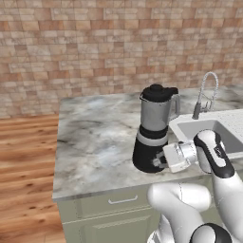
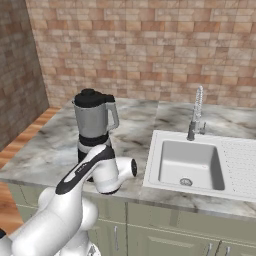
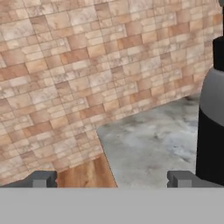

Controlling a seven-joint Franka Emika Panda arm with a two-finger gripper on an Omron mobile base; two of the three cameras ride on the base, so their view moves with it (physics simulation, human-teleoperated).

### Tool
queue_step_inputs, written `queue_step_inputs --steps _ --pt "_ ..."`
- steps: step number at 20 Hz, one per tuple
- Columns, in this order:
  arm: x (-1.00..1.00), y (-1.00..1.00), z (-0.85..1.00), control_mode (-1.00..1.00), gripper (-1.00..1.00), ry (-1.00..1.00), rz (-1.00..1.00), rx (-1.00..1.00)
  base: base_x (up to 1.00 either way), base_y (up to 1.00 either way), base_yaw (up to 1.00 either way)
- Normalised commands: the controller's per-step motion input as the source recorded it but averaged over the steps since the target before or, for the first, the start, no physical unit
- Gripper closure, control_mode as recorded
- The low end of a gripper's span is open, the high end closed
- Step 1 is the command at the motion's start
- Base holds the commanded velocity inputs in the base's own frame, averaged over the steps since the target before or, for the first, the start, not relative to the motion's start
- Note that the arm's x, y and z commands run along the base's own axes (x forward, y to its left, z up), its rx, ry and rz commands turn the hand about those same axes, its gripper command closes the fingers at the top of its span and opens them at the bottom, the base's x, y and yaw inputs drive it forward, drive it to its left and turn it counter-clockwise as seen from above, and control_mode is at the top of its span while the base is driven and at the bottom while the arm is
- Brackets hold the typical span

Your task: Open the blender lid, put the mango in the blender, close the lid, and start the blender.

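A: One blender [image 1: 153,135] is standing on the marble table [image 1: 95,142], near its front edge, just left of the sink [image 2: 192,162]. Its blender lid [image 1: 158,92] is sitting on the grey jar.

B: Is the mango showing?

A: I cannot tell where it is lying.

B: And the pincer [image 3: 111,179]?

A: It is hovering low beside the black base, its fingers [image 3: 41,179] standing wide apart and gripping nothing. The base is rising just off the right fingertip in the hand view.

B: Anything further out?

A: Brick wall [image 1: 95,47] is running behind, with the faucet [image 2: 196,112] standing at the sink's back.
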Motion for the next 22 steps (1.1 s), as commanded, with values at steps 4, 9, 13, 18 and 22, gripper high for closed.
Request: queue_step_inputs --steps 4,9,13,18,22 --pt "-0.48 0.55 -0.37 -1.00 -1.00 0.07 0.05 0.04 0.00 0.00 0.00" --pt "-0.60 0.62 -0.21 -1.00 -1.00 0.07 0.11 0.03 0.00 0.00 0.00" --pt "-0.22 0.55 -0.14 -1.00 -1.00 0.01 0.05 0.04 0.00 0.00 0.00" --pt "0.00 0.38 -0.25 -1.00 -1.00 0.00 0.00 0.06 0.00 0.00 0.00" --pt "0.18 0.18 -0.60 -1.00 -1.00 0.03 -0.03 0.04 0.00 0.00 0.00"
